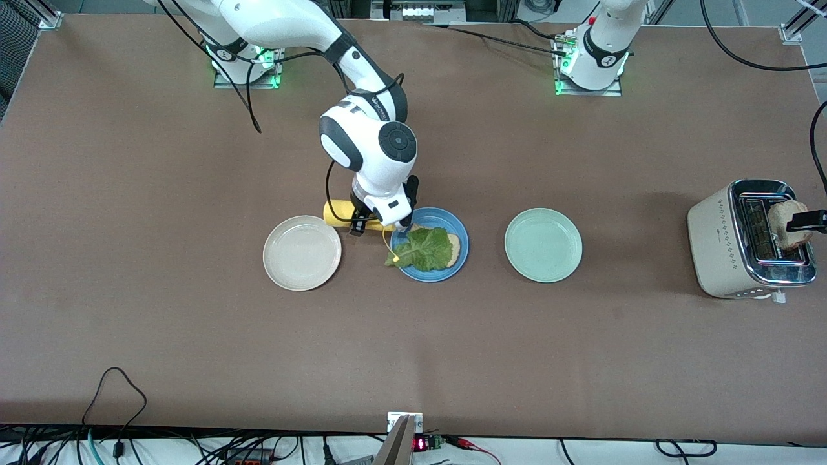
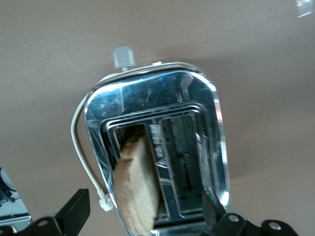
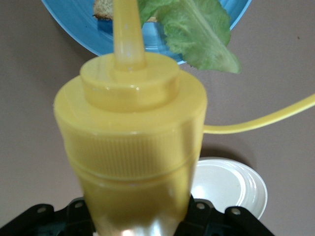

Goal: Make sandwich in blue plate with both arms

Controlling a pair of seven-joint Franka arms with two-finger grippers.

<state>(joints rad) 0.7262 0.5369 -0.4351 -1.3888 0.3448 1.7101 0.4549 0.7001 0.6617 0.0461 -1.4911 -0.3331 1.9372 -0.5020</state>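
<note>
Two jobs at once: mustard bottle point(image 3: 133, 147) is clamped in right claw point(image 1: 381, 223) over blue plate point(image 1: 452, 271); bread slice point(image 1: 785, 223) is in toaster under open left claw point(image 1: 807, 221), best lifted straight.

Cream plate point(image 1: 302, 252) sits toward the right arm's end of the table, near a yellow squeeze bottle point(image 1: 340, 212) lying tipped w/ its nozzle point(image 3: 127, 29) aimed over lettuce; a thin yellow strap point(image 3: 261, 123) trails from the cap. Mint-green plate point(image 1: 543, 245) sits toward the left arm's end, well apart from the toaster point(image 1: 749, 240). Toaster: chrome top, two slots, white lever knob point(image 2: 123, 57) (one slot holds a bread slice point(image 2: 137, 189), sticking up).
</note>
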